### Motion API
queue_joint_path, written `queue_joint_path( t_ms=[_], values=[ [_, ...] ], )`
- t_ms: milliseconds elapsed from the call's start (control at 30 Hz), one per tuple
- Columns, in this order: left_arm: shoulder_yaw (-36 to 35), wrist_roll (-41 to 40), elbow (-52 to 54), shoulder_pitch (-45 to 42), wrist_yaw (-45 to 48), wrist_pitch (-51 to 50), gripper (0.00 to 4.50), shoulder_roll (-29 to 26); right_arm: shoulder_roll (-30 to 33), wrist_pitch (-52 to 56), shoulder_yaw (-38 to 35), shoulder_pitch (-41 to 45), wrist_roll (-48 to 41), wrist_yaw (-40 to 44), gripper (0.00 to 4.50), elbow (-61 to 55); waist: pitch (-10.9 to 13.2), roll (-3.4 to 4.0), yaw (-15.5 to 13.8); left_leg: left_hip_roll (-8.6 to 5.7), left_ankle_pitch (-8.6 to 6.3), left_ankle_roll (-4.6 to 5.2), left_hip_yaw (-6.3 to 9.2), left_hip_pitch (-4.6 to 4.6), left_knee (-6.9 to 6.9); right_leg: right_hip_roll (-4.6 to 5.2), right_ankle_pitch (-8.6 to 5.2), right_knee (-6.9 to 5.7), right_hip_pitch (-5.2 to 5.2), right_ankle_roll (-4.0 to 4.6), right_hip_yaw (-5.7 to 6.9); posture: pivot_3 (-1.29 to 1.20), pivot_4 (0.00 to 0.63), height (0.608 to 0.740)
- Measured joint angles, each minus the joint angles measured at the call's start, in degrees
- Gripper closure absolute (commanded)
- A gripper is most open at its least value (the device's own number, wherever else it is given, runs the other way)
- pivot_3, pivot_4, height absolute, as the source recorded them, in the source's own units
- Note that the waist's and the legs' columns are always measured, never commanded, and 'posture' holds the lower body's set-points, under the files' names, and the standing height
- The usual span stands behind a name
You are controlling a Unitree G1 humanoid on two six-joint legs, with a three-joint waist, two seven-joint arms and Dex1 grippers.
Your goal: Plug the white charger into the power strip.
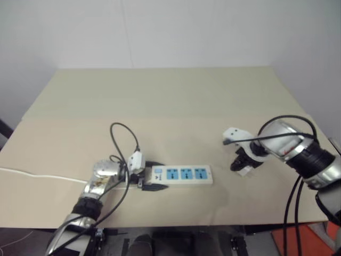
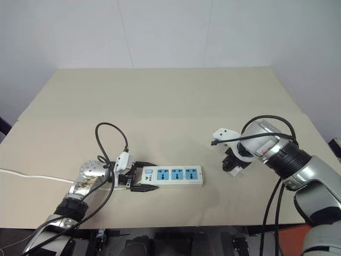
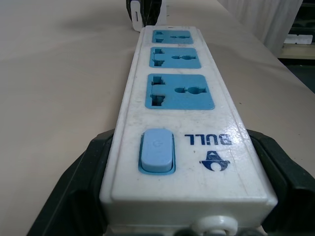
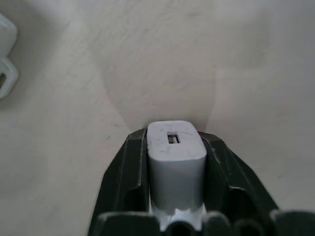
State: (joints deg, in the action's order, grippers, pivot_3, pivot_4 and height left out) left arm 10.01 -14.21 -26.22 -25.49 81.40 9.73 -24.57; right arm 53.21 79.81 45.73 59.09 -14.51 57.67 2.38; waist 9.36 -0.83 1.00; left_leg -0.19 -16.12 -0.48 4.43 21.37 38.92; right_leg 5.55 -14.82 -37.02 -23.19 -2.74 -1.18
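Observation:
The power strip (image 1: 181, 174) lies flat on the table near the front, its three blue sockets facing up. My left gripper (image 1: 160, 175) grips its switch end, one black finger (image 3: 83, 177) pressed against each long side. To the right, the white charger (image 4: 174, 162) stands between the black fingers of my right gripper (image 4: 173, 136), which points down at the table and is closing on it. In the left eye view the charger (image 1: 246, 170) sits on the tabletop, a short way right of the strip's far end.
The beige table (image 1: 170, 106) stretches wide and bare behind the strip. The strip's thin white cord (image 1: 32, 175) runs off the table's left edge. A black cable (image 1: 125, 138) loops up over my left wrist.

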Motion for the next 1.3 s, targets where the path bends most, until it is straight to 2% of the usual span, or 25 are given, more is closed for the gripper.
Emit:
queue_joint_path(
  t_ms=[167,300,400,433,600,800,933,1067,1200,1300],
  values=[
    [0.0,0.0,0.0,0.0,0.0,0.0,1.18,-0.1,0.6,-0.7,-0.5,-1.1,0.9,-0.3,3.39,-2.3,0.0,0.0,0.0,0.0,0.0,0.0,0.0,0.0,0.0,0.0,0.0,0.0,0.0,0.0,0.0,0.0,0.15,0.74],
    [0.1,0.0,0.0,0.0,0.0,0.0,1.18,-0.2,0.6,-2.9,-3.7,-2.0,0.9,-0.8,3.39,-2.2,0.0,0.0,0.0,0.0,0.0,0.0,0.0,0.0,0.0,0.0,0.0,0.0,-0.01,0.0,0.0,0.0,0.15,0.74],
    [0.1,0.0,0.0,0.0,0.0,0.0,1.18,-0.2,-1.2,-8.5,-12.4,-3.9,0.2,-2.2,3.39,-0.2,0.0,-0.01,0.0,0.0,0.0,0.0,-0.02,0.0,0.0,0.0,0.0,0.01,0.01,0.0,-0.02,0.0,0.15,0.74],
    [0.1,0.0,0.1,0.0,0.0,0.0,1.18,-0.2,-2.6,-11.9,-17.4,-5.5,-0.4,-3.4,3.39,0.5,0.0,-0.02,0.0,0.0,0.0,0.0,-0.01,0.0,0.0,0.0,0.0,0.01,0.02,0.0,-0.01,0.0,0.15,0.74],
    [0.2,0.0,0.4,0.0,-0.2,-0.1,1.18,-0.2,-9.0,-29.1,-35.2,-16.3,-3.7,-6.9,3.39,-1.5,0.0,-0.05,-0.1,0.01,0.0,0.01,0.0,0.0,-0.04,-0.01,0.0,-0.03,0.04,0.0,0.0,0.0,0.15,0.74],
    [0.2,0.0,0.6,0.2,-0.2,-0.5,1.18,-0.4,-17.3,-45.3,-44.6,-26.9,-6.8,-8.2,3.39,-3.9,0.0,-0.04,0.0,0.01,0.0,0.0,-0.02,-0.06,-0.01,-0.02,0.0,-0.05,0.06,0.0,-0.04,0.0,0.15,0.74],
    [0.2,0.0,0.8,0.3,-0.3,-1.1,1.18,-0.5,-19.6,-51.6,-45.5,-30.8,-9.3,-3.4,3.39,-5.3,0.0,-0.04,0.1,0.01,0.0,0.0,-0.03,-0.12,-0.01,-0.03,0.0,-0.04,0.12,0.0,-0.05,0.0,0.15,0.74],
    [0.2,0.0,1.2,0.4,-0.4,-1.4,1.18,-0.7,-22.9,-52.3,-44.2,-33.8,-11.7,-1.1,3.39,-7.2,0.0,-0.04,0.1,0.04,0.0,0.0,-0.02,-0.16,-0.01,-0.07,0.0,-0.06,0.12,0.0,-0.07,0.0,0.15,0.74],
    [0.2,0.0,1.5,0.5,-0.4,-1.9,1.18,-0.9,-26.9,-50.5,-44.0,-35.2,-14.1,-2.0,3.39,-9.8,0.0,-0.04,0.2,0.04,0.0,0.0,-0.01,-0.17,-0.02,-0.09,0.0,-0.07,0.11,0.0,-0.07,0.0,0.15,0.74],
    [0.2,0.0,1.7,0.5,-0.3,-2.1,1.18,-1.1,-32.1,-54.2,-44.5,-37.0,-14.9,-2.9,3.39,-10.1,0.0,-0.06,0.2,0.07,0.0,0.0,0.0,-0.19,-0.03,-0.13,0.0,-0.07,0.12,0.01,-0.08,0.0,0.15,0.74]
  ],
)
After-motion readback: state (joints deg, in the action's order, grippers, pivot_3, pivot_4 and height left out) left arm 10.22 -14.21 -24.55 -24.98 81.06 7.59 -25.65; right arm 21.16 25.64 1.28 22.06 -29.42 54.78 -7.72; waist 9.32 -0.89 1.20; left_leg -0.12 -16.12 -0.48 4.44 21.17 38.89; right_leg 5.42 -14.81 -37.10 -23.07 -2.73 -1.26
